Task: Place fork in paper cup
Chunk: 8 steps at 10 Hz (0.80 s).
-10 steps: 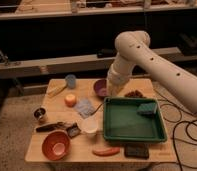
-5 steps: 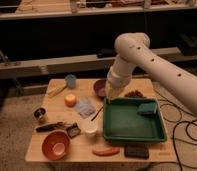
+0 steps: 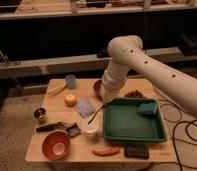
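The white paper cup (image 3: 90, 131) stands on the wooden table (image 3: 122, 156), just left of the green tray. The fork (image 3: 96, 114) shows as a thin slanted line. Its upper end is at my gripper and its lower end hangs just above the cup's rim. My gripper (image 3: 105, 102) sits at the end of the big white arm, above the tray's left side and up and to the right of the cup. It is shut on the fork's upper end, and the wrist mostly hides its fingers.
A green tray (image 3: 117, 131) holds a green sponge (image 3: 148, 108). An orange bowl (image 3: 57, 145), a dark-handled utensil (image 3: 48, 127) and a small metal cup (image 3: 40, 114) lie left of the paper cup. A blue cup (image 3: 70, 81), a purple bowl (image 3: 97, 87) and a plastic bag (image 3: 84, 106) are behind it. A red sausage (image 3: 106, 151) lies in front.
My arm has shifted slightly left and down, bringing the fork's lower end closer to the paper cup. Nothing else has moved.
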Motion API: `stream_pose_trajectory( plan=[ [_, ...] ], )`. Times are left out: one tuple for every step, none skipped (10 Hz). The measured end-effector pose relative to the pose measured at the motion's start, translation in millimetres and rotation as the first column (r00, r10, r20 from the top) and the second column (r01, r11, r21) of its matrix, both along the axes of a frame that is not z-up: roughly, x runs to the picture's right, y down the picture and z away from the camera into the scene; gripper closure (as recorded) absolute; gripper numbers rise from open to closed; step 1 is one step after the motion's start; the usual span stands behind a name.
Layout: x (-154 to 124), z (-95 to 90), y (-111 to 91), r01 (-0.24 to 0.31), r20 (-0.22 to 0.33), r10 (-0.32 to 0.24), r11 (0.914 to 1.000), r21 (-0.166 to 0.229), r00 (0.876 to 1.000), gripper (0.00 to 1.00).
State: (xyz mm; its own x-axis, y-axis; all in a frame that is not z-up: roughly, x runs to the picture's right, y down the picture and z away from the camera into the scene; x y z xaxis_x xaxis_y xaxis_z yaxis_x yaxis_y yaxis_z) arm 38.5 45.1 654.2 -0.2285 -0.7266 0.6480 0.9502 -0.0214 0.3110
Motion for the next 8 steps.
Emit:
stream_pose_trajectory(
  plan=[
    [-4.5,1.5,4.4,0.014,-0.003,-0.014,0.9999,0.003,1.000,1.00],
    [-7.2,4.7,10.3,0.026,-0.012,-0.026,0.9996,0.005,1.000,1.00],
    [-8.6,9.1,15.5,0.034,-0.024,-0.034,0.9994,0.006,0.999,1.00],
    [-9.4,12.9,18.1,0.036,-0.033,-0.036,0.9993,0.006,0.999,1.00],
    [-10.2,17.1,20.5,0.038,-0.043,-0.038,0.9993,0.005,0.998,1.00],
    [-11.4,25.7,24.6,0.039,-0.056,-0.039,0.9992,0.002,0.998,1.00],
    [-14.4,31.4,27.6,0.041,-0.061,-0.041,0.9992,-0.003,0.997,1.00],
    [-18.1,37.0,31.1,0.043,-0.062,-0.044,0.9990,-0.011,0.997,0.99]
  ],
)
